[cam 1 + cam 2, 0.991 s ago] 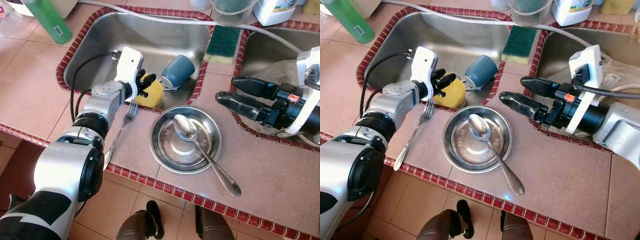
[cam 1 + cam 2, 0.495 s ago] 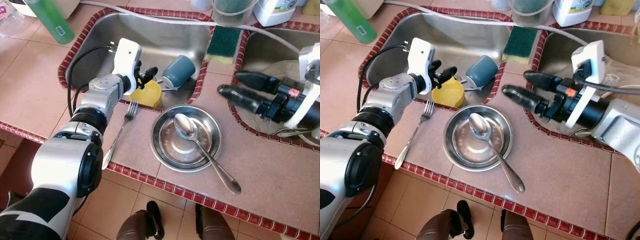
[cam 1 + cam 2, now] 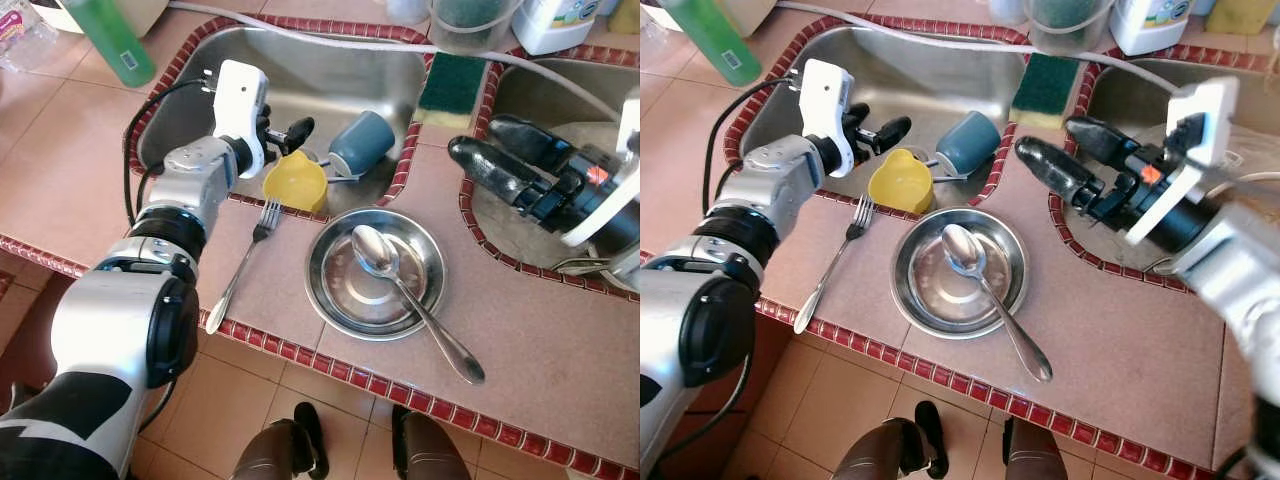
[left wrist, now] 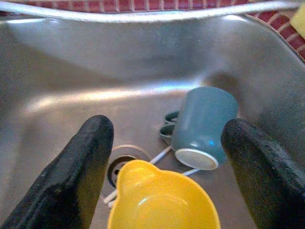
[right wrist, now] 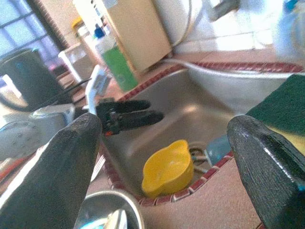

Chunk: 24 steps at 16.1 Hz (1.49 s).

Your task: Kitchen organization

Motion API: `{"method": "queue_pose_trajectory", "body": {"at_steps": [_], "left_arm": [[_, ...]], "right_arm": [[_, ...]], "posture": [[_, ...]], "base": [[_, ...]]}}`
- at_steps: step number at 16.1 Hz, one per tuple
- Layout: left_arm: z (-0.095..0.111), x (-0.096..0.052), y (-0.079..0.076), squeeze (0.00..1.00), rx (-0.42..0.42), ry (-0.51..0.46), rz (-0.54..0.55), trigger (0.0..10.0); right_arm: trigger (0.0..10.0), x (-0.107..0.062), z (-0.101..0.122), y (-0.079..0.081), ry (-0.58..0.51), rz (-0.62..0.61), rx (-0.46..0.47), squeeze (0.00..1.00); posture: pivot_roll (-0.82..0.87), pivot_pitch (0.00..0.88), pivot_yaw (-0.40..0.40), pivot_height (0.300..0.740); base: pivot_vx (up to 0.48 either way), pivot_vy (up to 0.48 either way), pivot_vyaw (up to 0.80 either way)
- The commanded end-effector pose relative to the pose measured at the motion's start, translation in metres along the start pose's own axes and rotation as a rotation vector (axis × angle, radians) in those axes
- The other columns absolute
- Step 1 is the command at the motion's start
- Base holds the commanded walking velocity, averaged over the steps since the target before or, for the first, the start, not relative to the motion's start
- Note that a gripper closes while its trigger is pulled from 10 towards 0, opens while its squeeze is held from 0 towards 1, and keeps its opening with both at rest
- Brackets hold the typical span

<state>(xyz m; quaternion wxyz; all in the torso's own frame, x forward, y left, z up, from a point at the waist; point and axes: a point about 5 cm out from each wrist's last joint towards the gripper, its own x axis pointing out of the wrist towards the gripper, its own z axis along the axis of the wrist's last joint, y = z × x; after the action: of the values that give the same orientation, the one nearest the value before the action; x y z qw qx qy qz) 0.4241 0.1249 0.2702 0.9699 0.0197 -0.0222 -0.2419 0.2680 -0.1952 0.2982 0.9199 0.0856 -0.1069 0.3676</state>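
A yellow cup (image 3: 295, 183) stands upright in the left sink (image 3: 300, 70), by its near rim. My left gripper (image 3: 283, 131) hovers open just above and behind the cup, holding nothing. In the left wrist view the yellow cup (image 4: 162, 202) sits between the black fingers (image 4: 86, 167), with a blue mug (image 4: 205, 126) lying on its side beyond. On the counter a steel bowl (image 3: 345, 300) holds a spoon (image 3: 376, 250), and a fork (image 3: 245, 265) lies left of it. My right gripper (image 3: 492, 148) is open and empty over the divider between the sinks.
A green bottle (image 3: 110, 35) stands back left of the sink. A green sponge (image 3: 450, 80) lies on the divider, under a white hose (image 3: 330, 42). The right sink (image 3: 520, 100) holds clear plastic and utensils. The red-tiled counter edge (image 3: 330, 365) runs along the front.
My left gripper has let go of the yellow cup, which now stands in the sink, and has drawn up and back. The right gripper has lifted slightly toward the back.
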Motion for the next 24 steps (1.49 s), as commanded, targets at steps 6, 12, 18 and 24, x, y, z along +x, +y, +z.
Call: {"method": "queue_pose_trajectory", "body": {"at_steps": [6, 12, 18, 24], "left_arm": [[0.012, -0.012, 0.019, 0.0, -0.042, -0.117, 0.04, 10.0], [0.005, -0.014, 0.009, 0.0, -0.034, -0.18, 0.048, 10.0], [-0.031, -0.026, -0.011, 0.0, -0.048, -0.159, 0.06, 10.0], [-0.061, -0.067, -0.018, 0.0, 0.051, -0.124, 0.074, 10.0]], "right_arm": [[10.0, 0.015, -0.017, 0.021, -0.134, -0.125, -0.058, 0.0], [10.0, 0.025, -0.035, 0.025, -0.154, -0.23, -0.164, 0.0], [10.0, 0.031, -0.062, 0.018, -0.144, -0.423, -0.256, 0.0], [10.0, 0.036, -0.08, 0.026, -0.135, -0.452, -0.294, 0.0]], "posture": [[-0.27, 0.187, 0.171, 0.74], [-0.28, 0.124, 0.188, 0.74], [-0.25, 0.074, 0.159, 0.74], [-0.22, 0.06, 0.117, 0.74]], "base": [[0.0, 0.0, 0.0], [0.0, 0.0, 0.0], [0.0, 0.0, 0.0], [0.0, 0.0, 0.0]]}}
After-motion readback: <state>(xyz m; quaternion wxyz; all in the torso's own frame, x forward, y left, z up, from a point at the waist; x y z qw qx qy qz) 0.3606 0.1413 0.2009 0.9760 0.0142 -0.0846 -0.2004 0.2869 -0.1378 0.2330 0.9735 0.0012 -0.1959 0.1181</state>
